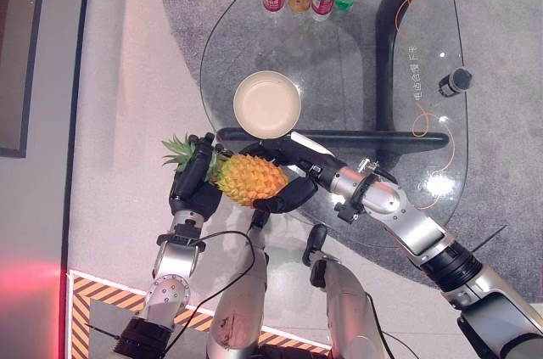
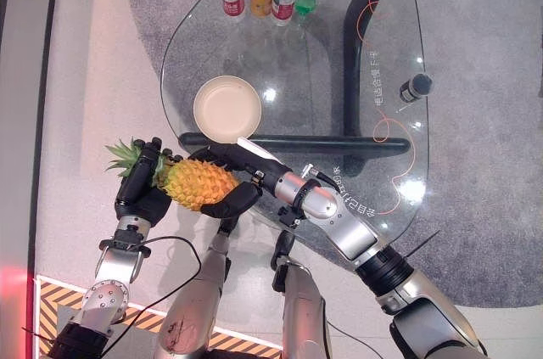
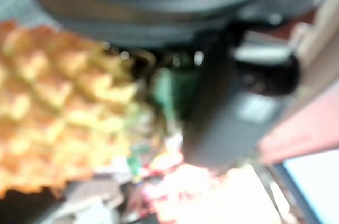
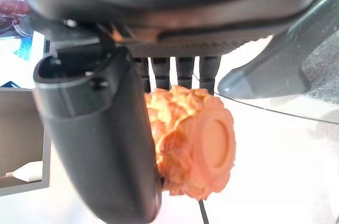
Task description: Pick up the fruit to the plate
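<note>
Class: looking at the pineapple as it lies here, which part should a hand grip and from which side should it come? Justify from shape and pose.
Grip the pineapple round its broad scaly body, coming from its two ends, since it lies sideways. Here the left hand cups the leafy-crown end and the right hand wraps the base end.

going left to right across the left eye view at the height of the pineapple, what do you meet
pineapple's green crown → left robot hand → pineapple's yellow body → right robot hand → glass table. Both hands curl round the pineapple; the empty plate lies farther back, above this line.
</note>
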You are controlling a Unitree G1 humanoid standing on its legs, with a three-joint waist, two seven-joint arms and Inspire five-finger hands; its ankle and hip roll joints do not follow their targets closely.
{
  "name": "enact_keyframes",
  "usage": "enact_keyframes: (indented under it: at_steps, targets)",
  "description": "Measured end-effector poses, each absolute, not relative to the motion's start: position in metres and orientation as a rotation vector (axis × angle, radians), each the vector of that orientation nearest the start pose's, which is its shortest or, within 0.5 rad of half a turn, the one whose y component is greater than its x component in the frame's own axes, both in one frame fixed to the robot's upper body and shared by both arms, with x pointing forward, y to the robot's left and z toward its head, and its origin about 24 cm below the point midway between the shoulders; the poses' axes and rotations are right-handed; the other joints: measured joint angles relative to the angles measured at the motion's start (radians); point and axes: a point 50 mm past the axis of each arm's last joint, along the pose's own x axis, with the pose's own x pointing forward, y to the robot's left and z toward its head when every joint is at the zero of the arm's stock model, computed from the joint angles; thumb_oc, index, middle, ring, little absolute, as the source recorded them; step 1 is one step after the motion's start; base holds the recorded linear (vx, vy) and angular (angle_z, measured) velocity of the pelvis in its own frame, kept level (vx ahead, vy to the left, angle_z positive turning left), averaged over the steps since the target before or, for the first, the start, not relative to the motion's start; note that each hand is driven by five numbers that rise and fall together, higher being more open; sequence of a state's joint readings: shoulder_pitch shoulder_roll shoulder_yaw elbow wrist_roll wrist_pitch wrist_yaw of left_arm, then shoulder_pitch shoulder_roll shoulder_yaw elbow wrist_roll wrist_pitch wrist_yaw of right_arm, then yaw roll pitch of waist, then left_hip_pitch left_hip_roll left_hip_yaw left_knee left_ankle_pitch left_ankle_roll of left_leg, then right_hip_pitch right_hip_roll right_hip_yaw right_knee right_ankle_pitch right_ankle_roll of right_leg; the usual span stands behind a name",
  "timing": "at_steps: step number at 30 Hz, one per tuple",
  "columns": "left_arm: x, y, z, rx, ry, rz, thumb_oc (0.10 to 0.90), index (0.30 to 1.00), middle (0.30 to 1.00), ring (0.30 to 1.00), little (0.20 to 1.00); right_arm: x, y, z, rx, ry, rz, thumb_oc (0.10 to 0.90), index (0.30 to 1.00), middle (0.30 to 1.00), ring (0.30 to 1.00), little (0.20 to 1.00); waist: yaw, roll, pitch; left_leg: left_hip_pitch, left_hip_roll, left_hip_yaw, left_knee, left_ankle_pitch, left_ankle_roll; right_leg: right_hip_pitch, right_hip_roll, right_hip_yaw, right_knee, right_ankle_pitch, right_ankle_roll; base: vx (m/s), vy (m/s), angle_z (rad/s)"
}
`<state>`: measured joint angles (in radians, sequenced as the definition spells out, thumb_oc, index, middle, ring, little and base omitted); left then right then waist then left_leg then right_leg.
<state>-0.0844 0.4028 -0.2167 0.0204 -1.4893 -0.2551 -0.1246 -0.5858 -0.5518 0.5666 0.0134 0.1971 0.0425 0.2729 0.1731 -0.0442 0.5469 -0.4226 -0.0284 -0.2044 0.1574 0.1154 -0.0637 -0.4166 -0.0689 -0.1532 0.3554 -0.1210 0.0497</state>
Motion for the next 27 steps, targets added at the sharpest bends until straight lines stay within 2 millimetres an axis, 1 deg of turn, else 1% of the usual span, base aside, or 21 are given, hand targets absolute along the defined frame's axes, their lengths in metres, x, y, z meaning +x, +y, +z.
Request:
enact_keyframes:
  at_steps: [2,3,4,5,10,12,16,20,24,27]
  targets:
    - [0.266,0.189,0.072,-1.078,-0.161,-0.154,0.1,0.3,0.3,0.3,0.2,0.306,-0.086,0.141,-0.559,-0.246,0.816,0.1,0.3,0.3,0.3,0.2,-0.003,0.0,0.0,0.0,0.0,0.0,0.0,-0.001,0.001,0.0,0.0,0.0,-0.001,0.0,0.0,0.0,0.0,0.0]
    - [0.266,0.189,0.072,-1.078,-0.162,-0.154,0.1,0.3,0.3,0.3,0.2,0.306,-0.085,0.141,-0.558,-0.246,0.816,0.333,0.5,0.5,0.5,0.433,-0.004,0.0,0.0,0.0,0.0,0.0,0.0,-0.001,0.001,0.0,0.0,0.001,-0.001,0.0,0.0,0.0,0.0,0.0]
    - [0.266,0.19,0.072,-1.077,-0.164,-0.153,0.1,0.3,0.3,0.3,0.2,0.306,-0.085,0.14,-0.555,-0.247,0.813,0.687,0.804,0.804,0.804,0.787,-0.006,0.0,0.0,0.0,0.0,0.0,0.0,-0.001,0.001,0.0,0.0,0.001,-0.002,0.0,0.0,0.0,0.0,0.0]
    - [0.266,0.19,0.072,-1.075,-0.167,-0.151,0.1,0.3,0.3,0.3,0.2,0.305,-0.085,0.139,-0.55,-0.247,0.81,0.8,0.9,0.9,0.9,0.9,-0.008,0.0,0.0,-0.001,0.0,0.001,0.0,-0.001,0.001,0.0,0.0,0.001,-0.002,0.0,0.0,0.0,0.0,0.0]
    - [0.267,0.194,0.075,-1.065,-0.197,-0.136,0.1,0.3,0.3,0.3,0.2,0.299,-0.082,0.135,-0.512,-0.256,0.8,0.8,0.9,0.9,0.9,0.9,-0.012,0.0,0.0,-0.001,0.0,0.003,0.0,-0.002,0.002,0.0,0.0,0.004,-0.006,0.0,0.0,0.0,0.0,0.0]
    - [0.267,0.196,0.076,-1.071,-0.218,-0.123,0.1,0.3,0.3,0.3,0.2,0.297,-0.078,0.135,-0.488,-0.267,0.792,0.8,0.9,0.9,0.9,0.9,-0.013,0.0,0.0,0.0,0.0,0.004,0.0,-0.002,0.002,0.0,0.001,0.006,-0.007,0.0,0.0,0.0,0.0,0.0]
    - [0.268,0.195,0.079,-1.057,-0.236,-0.128,0.1,0.3,0.3,0.3,0.2,0.297,-0.081,0.134,-0.473,-0.278,0.759,0.8,0.9,0.9,0.9,0.9,-0.013,-0.001,0.0,-0.001,-0.001,0.004,0.001,-0.003,0.003,0.0,0.0,0.006,-0.007,0.0,0.0,0.0,0.0,0.0]
    - [0.273,0.192,0.087,-1.007,-0.265,-0.154,0.1,0.3,0.3,0.3,0.2,0.294,-0.087,0.13,-0.446,-0.286,0.71,0.8,0.9,0.9,0.9,0.9,-0.016,-0.003,0.001,-0.002,-0.002,0.006,0.001,-0.007,0.005,-0.001,-0.001,0.008,-0.008,0.0,0.001,0.0,-0.001,-0.01]
    - [0.273,0.19,0.088,-1.014,-0.27,-0.159,0.1,0.3,0.3,0.3,0.2,0.29,-0.093,0.129,-0.417,-0.299,0.663,0.8,0.9,0.9,0.9,0.9,-0.022,-0.018,0.0,-0.003,-0.001,0.02,0.003,-0.009,0.006,-0.007,0.001,0.02,-0.008,0.0,0.001,0.0,0.0,-0.08]
    - [0.274,0.189,0.089,-1.016,-0.271,-0.162,0.1,0.3,0.3,0.3,0.2,0.288,-0.097,0.128,-0.405,-0.303,0.644,0.8,0.9,0.9,0.9,0.9,-0.044,-0.031,0.0,-0.004,-0.001,0.023,0.003,-0.011,0.008,-0.008,0.001,0.023,-0.012,0.0,0.002,0.0,0.003,-0.01]
